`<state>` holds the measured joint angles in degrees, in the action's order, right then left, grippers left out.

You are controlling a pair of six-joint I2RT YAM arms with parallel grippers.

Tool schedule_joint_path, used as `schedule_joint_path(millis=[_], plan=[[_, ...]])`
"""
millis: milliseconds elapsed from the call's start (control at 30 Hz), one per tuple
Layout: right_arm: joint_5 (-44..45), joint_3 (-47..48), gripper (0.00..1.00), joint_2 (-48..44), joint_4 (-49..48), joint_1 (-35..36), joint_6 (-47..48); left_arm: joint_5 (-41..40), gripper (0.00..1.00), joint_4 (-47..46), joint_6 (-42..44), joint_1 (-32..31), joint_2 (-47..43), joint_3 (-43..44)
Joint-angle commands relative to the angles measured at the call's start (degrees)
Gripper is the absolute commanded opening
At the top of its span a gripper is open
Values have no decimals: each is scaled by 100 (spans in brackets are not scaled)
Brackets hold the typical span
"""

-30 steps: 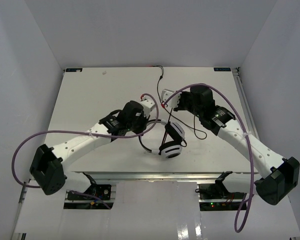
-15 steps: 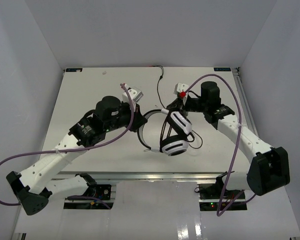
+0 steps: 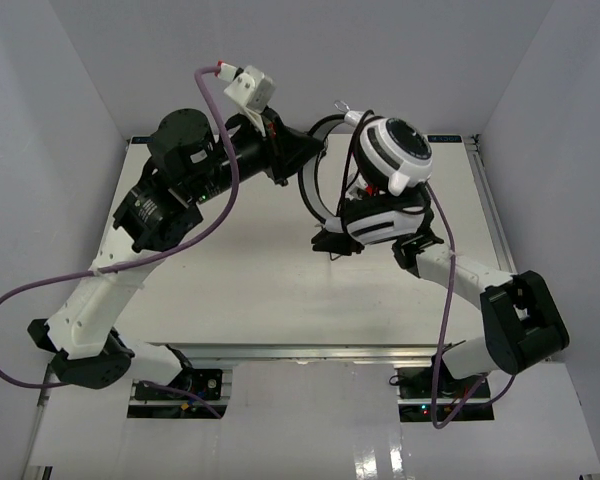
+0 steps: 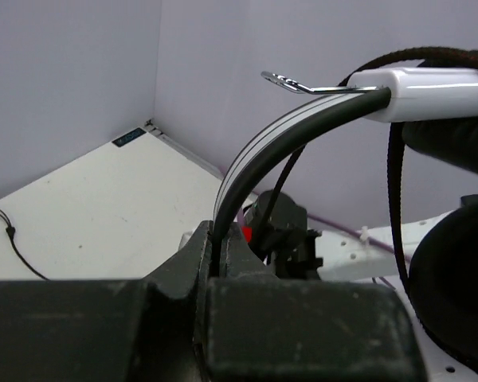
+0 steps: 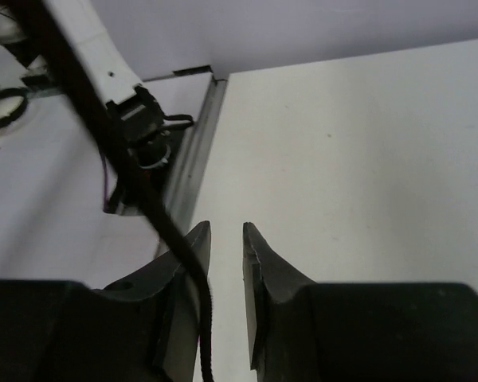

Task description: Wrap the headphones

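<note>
- Top external view: the left arm (image 3: 150, 215) stands high over the worktop (image 3: 230, 270). The left gripper (image 3: 310, 152) is clenched on the headband (image 3: 303, 185) of the headphones (image 3: 380, 222). They are held in the air over the far right part of the worktop. The upper earcup (image 3: 400, 148) turns its white round back to the camera, and the lower earcup (image 3: 365, 228) sits just beneath it. The right arm (image 3: 460, 275) comes in from the right below the lower earcup, and its black fingertips show just below and left of the earcup.
- Left wrist view: the two fingers (image 4: 175, 270) of the left gripper press together on the black-and-white striped headband. It rises out of them and curves right into a white slider (image 4: 430, 91). A black cushion (image 4: 454, 294) fills the right edge.
- Right wrist view: the right gripper (image 5: 225, 239) is released, its jaws a little apart with bare worktop showing between them. The thin black cord (image 5: 143, 199) runs down from the upper left and lies along the inner edge of one finger (image 5: 193, 263), pinched by neither.
</note>
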<state>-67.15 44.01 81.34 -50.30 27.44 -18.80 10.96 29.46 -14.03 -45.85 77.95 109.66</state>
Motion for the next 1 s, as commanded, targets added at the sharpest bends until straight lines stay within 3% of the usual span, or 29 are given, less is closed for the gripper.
schedule_joint_path(millis=[0,100,200,367,700,833,967], plan=[[-140,-59,33,321,-2261,349,-1755,-259,0,14,-162,-20,570,1193],[-114,-260,36,248,-2476,529,-1847,-806,0,121,0,-11,769,1717],[-136,-644,37,-108,-2106,664,-1371,-1609,0,183,333,-11,829,2066],[-231,-1185,37,-929,-357,691,269,-2608,0,279,809,8,708,1993],[-203,-1315,19,-1468,2024,576,2180,-3793,0,144,1279,167,235,1289],[14,-1358,14,-1484,2206,425,2238,-3993,0,-293,1359,205,-139,700],[96,-1291,14,-1345,1939,223,1671,-3977,0,-831,1305,217,-625,-19]])
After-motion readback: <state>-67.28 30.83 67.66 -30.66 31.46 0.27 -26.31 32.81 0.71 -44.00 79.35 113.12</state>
